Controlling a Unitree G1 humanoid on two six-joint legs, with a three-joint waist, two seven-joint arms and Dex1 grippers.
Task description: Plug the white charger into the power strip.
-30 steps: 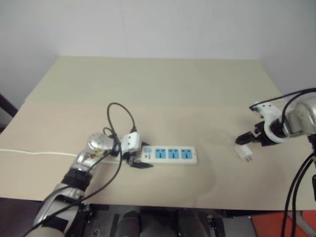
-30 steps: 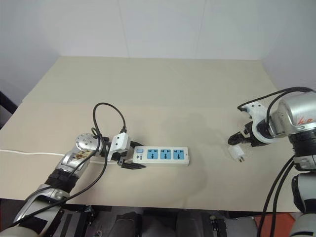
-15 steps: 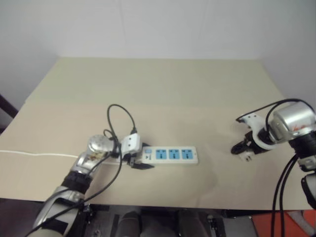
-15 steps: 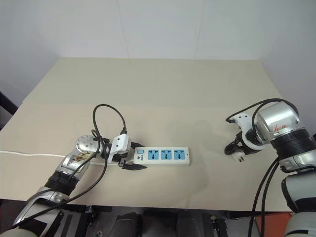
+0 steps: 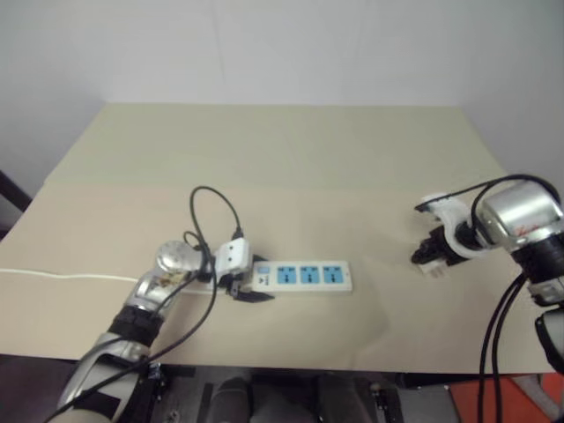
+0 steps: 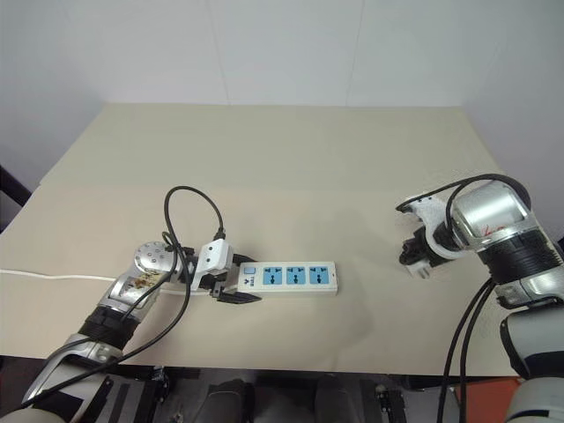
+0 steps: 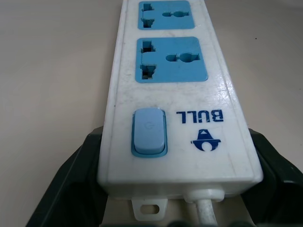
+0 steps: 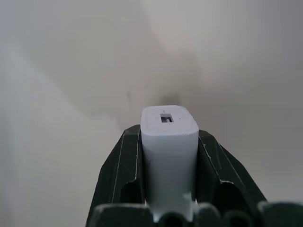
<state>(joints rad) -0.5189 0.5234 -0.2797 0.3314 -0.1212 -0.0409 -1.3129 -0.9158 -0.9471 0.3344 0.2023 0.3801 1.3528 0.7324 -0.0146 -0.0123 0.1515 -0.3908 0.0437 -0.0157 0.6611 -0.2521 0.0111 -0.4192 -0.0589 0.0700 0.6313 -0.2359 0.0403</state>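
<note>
Two grippers are each closing on one of the task's things. The left gripper point(image 7: 156, 208) is clamping the cord end of the power strip point(image 6: 286, 277), its black fingers point(image 7: 71, 184) pressing both long sides just behind the blue switch. The strip is lying flat on the table point(image 6: 291, 167), near the front edge and about midway across, with its three blue socket faces turned upward.

The right gripper point(image 8: 168, 189) is pinching the white charger point(image 8: 169, 151) between its fingers point(image 8: 118, 175), close to the table's right edge and well apart from the strip.

The charger is looking small, light and rigid, with smooth plastic sides that are probably apt to slip or twist under pushing force. Gripping its flat opposite faces, as here, seems right, leaving the pronged end free. The strip is likely light enough to slide, so holding its end is helping.
</note>
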